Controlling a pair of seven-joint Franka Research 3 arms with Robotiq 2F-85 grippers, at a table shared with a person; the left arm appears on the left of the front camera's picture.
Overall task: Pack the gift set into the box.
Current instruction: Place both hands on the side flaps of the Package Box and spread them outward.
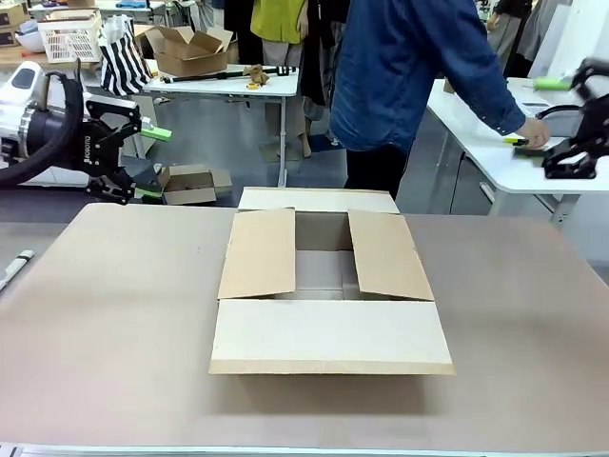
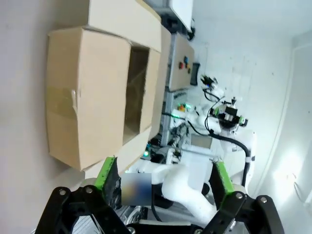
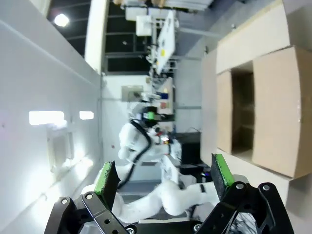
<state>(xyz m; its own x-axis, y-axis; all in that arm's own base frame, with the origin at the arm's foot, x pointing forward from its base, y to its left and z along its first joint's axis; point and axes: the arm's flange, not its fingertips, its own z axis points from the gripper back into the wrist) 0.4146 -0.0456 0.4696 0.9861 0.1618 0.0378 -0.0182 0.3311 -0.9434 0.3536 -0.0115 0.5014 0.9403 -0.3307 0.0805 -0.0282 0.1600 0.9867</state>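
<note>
The box [image 1: 324, 286] is a brown cardboard carton in the middle of the table, with its side flaps folded partly inward and a gap showing its inside. It also appears in the left wrist view as the box [image 2: 87, 97] and in the right wrist view as the box [image 3: 273, 107]. My left gripper [image 1: 152, 164] hovers open off the table's far left corner, with nothing between its pads [image 2: 109, 175]. My right gripper [image 1: 542, 114] hangs open at the far right, above a side table, and also holds nothing [image 3: 163, 176]. The gift set is out of view.
A person in a blue denim shirt [image 1: 409, 67] stands behind the box, one hand [image 1: 531, 133] reaching onto the white side table [image 1: 476, 143] close to my right gripper. A slim pen-like object [image 1: 14, 267] lies at the table's left edge. A small carton [image 1: 190, 184] sits on the floor beyond.
</note>
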